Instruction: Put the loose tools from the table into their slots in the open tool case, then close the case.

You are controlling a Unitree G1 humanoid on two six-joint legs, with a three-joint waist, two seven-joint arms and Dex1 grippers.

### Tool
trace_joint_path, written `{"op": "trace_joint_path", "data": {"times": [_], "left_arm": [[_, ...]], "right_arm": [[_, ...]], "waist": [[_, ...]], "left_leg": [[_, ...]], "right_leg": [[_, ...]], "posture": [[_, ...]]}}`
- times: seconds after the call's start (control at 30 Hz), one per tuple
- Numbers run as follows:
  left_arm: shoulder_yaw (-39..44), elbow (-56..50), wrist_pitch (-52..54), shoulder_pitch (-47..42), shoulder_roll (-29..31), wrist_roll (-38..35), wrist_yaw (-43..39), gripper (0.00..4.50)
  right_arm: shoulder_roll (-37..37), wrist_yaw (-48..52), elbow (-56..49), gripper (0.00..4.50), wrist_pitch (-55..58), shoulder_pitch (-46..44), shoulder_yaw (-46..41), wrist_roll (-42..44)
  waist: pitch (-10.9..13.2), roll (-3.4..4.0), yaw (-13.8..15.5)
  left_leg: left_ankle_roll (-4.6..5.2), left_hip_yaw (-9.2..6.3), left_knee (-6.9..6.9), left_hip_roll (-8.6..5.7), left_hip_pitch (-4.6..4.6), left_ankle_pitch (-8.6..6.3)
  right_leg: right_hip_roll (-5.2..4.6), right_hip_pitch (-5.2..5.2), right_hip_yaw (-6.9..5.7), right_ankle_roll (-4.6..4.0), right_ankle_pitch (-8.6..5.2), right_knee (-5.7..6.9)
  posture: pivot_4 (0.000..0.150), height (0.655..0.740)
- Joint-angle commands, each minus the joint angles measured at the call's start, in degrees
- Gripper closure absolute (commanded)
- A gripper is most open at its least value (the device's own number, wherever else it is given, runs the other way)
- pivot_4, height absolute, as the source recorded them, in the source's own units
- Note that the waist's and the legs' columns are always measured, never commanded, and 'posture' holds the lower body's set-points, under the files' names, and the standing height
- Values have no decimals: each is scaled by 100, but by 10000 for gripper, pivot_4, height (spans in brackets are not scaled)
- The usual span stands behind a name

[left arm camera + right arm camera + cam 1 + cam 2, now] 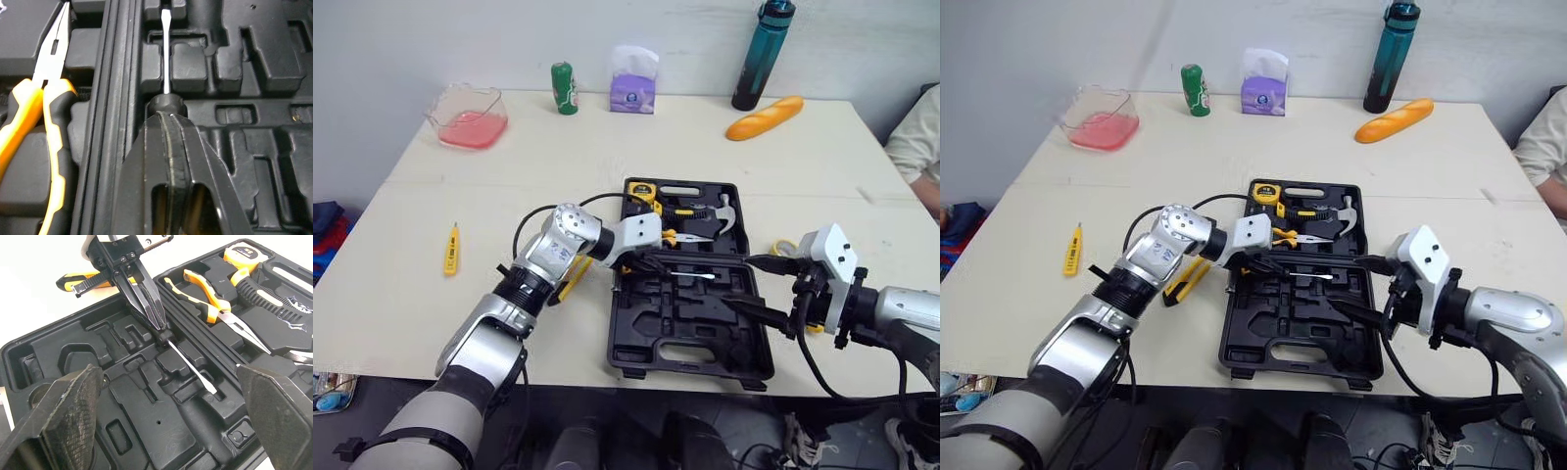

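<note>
The left pincer [157,323] is shut with nothing gripped, its tips pressing on the black handle end of a small flat-blade screwdriver with a silver shaft [193,369]. The screwdriver is lying in the near half of the open black moulded-plastic tool case [646,333], just on the near side of the hinge ridge. The shaft is lying along a narrow groove with its tip pointing toward the robot's right. I can't tell if it's sitting all the way down in the slot or just resting on it.

The right pincer [737,281] is hanging wide open at the right edge of the case, with nothing between the fingers. They're pointing in over the near half, close to the screwdriver's tip.

The case is lying flat on the pale beige surface [558,147]. Its far half is carrying a yellow tape measure [641,188] in the left corner, long-nose pliers with yellow-and-black grips [200,289] just past the hinge, and a claw hammer with a black handle [720,211] on the right.

Loose stuff on the surface: a yellow-and-black utility knife [1185,279] is lying just beside the case's left edge under the left arm, and a little yellow screwdriver [451,249] is sitting well off to the left.

Along the far edge there's a clear bowl with pink contents [468,117], a green can [565,88], a purple tissue pack [633,83], a teal bottle [764,54] and a bread loaf [764,117] — all well away from the case. A person's sleeve [915,137] is poking in at the right.
</note>
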Motion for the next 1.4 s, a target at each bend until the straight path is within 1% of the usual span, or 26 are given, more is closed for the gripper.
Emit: {"op": "trace_joint_path", "data": {"times": [0.03,0.1,0.13,0.17,0.2,0.23,0.3,0.4,0.43,0.47,0.5,0.57,0.6,0.63,0.7,0.8,0.9,0.97,1.03,1.2,1.3,1.33,1.4], "left_arm": [[-382,461,173,339,82,478,93,44639],[-259,325,205,375,131,359,53,44639],[32,53,320,411,195,27,-83,44639],[360,-253,420,460,275,-339,-231,41729],[801,-742,649,589,432,-812,-414,38352],[1177,-1210,955,746,622,-1207,-553,34836],[1690,-1946,1529,1091,964,-1739,-640,26281],[2670,-2846,2194,2039,1660,-2314,-411,13786],[3145,-3108,2439,2488,1898,-2485,-277,8631],[3590,-3314,2635,2888,2058,-2620,-104,4450],[4207,-3473,2923,3301,2152,-2799,158,647],[5077,-3729,3311,3924,2258,-3080,538,647],[5507,-3820,3378,4337,2352,-3103,644,647],[5759,-3911,3410,4625,2422,-3136,724,647],[6480,-3792,3300,5449,2606,-3043,776,647],[7097,-3174,2977,6251,2876,-2851,883,647],[7428,-2673,2667,6600,3054,-2710,1146,647],[7561,-2570,2581,6705,3128,-2708,1273,647],[7594,-2569,2626,6734,3170,-2750,1407,647],[7417,-3095,2704,6802,3055,-2925,1531,647],[7283,-3541,3044,6548,2920,-3252,1765,647],[7167,-3849,3179,6487,2844,-3457,1756,647],[6766,-4705,3640,6296,2793,-4104,1625,647]], "right_arm": [[-4,33,-47,0,-124,15,-108,-46],[-9,44,-46,0,-135,53,-136,-56],[-24,48,-16,0,-130,81,-202,-55],[-46,57,30,0,-119,113,-298,-49],[-83,91,75,0,-96,220,-497,-29],[-125,149,119,0,-75,353,-717,-17],[-199,319,191,0,-61,648,-1132,-7],[-351,711,514,0,-93,1316,-1941,-161],[-402,864,676,0,-119,1580,-2241,-270],[-443,993,825,0,-143,1797,-2491,-367],[-492,1116,1034,0,-162,2004,-2755,-472],[-566,1280,1404,0,-247,2252,-3101,-651],[-600,1321,1600,0,-287,2320,-3234,-741],[-621,1363,1727,0,-323,2357,-3316,-803],[-708,1443,2147,0,-487,2447,-3494,-1059],[-837,1569,2654,0,-697,2477,-3612,-1320],[-1029,1728,3120,0,-1126,2447,-3529,-1654],[-1160,1765,3473,0,-1377,2303,-3382,-1832],[-1189,1786,3599,0,-1346,2083,-3266,-1783],[-1125,1817,3602,0,-1293,1786,-3129,-1771],[-919,1623,3123,0,-1010,1722,-3127,-1619],[-740,1423,2716,0,-778,1684,-3105,-1458],[-302,880,1630,0,-121,1622,-3024,-1002]], "waist": [[0,0,-6],[0,0,-13],[0,0,-18],[1,2,-29],[4,4,-39],[15,10,-107],[26,17,-179],[29,20,-189],[29,22,-185],[31,25,-186],[31,25,-180],[32,24,-177],[36,17,-178],[37,15,-169],[38,14,-166],[39,16,-157],[44,25,-155],[44,25,-161],[44,26,-169],[52,41,-179],[55,46,-169],[55,46,-173],[54,45,-165]], "left_leg": [[-1,-7,-1,1,11,-3],[-3,-16,-1,7,29,-14],[-3,-19,-1,7,32,-15],[-4,-19,-3,7,32,-15],[-4,-19,-5,7,32,-16],[-5,-20,-9,7,30,-16],[-15,-22,-16,12,9,-14],[-28,-23,-12,14,-47,-5],[-29,-22,-13,14,-53,-3],[-29,-21,-13,13,-49,-4],[-28,-18,-14,12,-48,-3],[-23,-16,-12,11,-44,-1],[-20,-17,-12,10,-41,0],[-18,-19,-10,10,-39,-1],[-21,-25,-11,9,-38,-10],[-35,-25,-20,12,-36,-23],[-42,-26,-23,13,-38,-25],[-62,-26,-23,12,-36,-37],[-67,-25,-24,12,-36,-40],[-73,-24,-33,12,-42,-43],[-73,-23,-33,11,-42,-43],[-73,-23,-32,11,-41,-43],[-77,-27,-33,13,-38,-41]], "right_leg": [[-2,16,5,-2,-1,-3],[-27,39,9,-6,-3,-16],[-41,41,7,-9,-5,-24],[-44,41,6,-11,-6,-30],[-45,39,6,-11,-6,-30],[-45,36,4,-13,-8,-27],[-41,14,0,-19,-11,-7],[-8,-42,-9,-21,-12,2],[11,-48,-15,-21,-12,3],[14,-46,-15,-21,-12,4],[14,-45,-11,-20,-12,3],[12,-40,-5,-16,-10,1],[10,-37,3,-13,-9,0],[4,-36,8,-11,-7,-1],[-26,-40,19,-13,-9,-14],[-40,-52,12,-33,-21,-12],[-42,-61,4,-43,-26,-7],[-50,-62,4,-43,-27,-3],[-56,-64,7,-44,-27,-2],[-60,-74,7,-47,-29,-2],[-61,-73,6,-47,-28,-1],[-61,-72,7,-47,-28,1],[-60,-68,6,-47,-28,3]], "posture": [[1500,7314],[1500,7314],[1500,7314],[1500,7314],[1500,7314],[1500,7314],[1500,7314],[1500,7314],[1500,7314],[1500,7314],[1500,7314],[1500,7314],[1500,7314],[1500,7314],[1500,7314],[1500,7314],[1500,7314],[1500,7314],[1500,7314],[1500,7314],[1500,7314],[1500,7314],[1500,7314]]}}
